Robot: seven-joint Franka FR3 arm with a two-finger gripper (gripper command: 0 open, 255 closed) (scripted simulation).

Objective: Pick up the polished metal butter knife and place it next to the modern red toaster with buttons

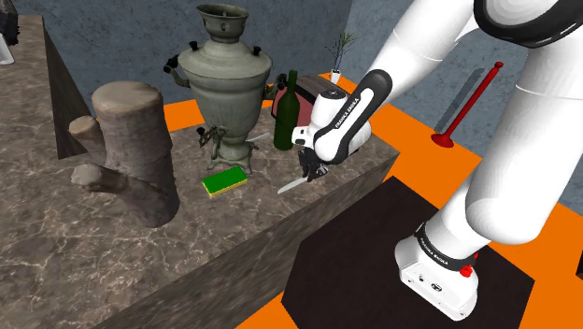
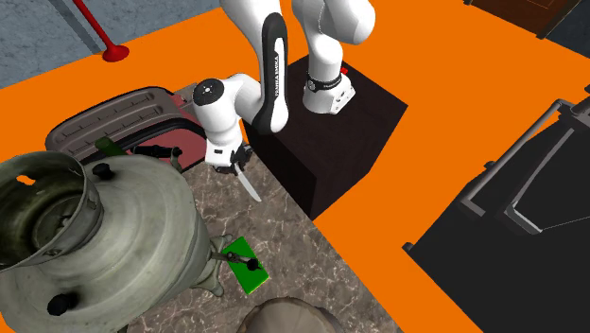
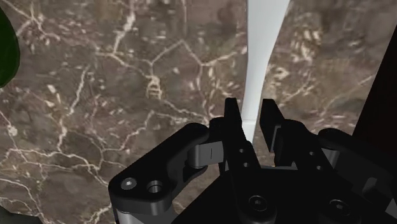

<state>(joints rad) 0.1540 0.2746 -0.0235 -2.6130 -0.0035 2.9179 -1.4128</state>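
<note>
end effector [image 3: 251,113] closed narrowly on the butter knife [image 3: 262,44], blade angled down at the counter [image 3: 114,95] near its edge. advise carrying it level toward the red toaster [image 2: 132,104], clear of the bottle [image 1: 289,107].

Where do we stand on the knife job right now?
Grasp looks done: the gripper is shut on the knife. In hand: the knife slants low over the marble counter; I can't tell if it is clear. Left: carry it to the dark red toaster and set it down beside it.
</note>
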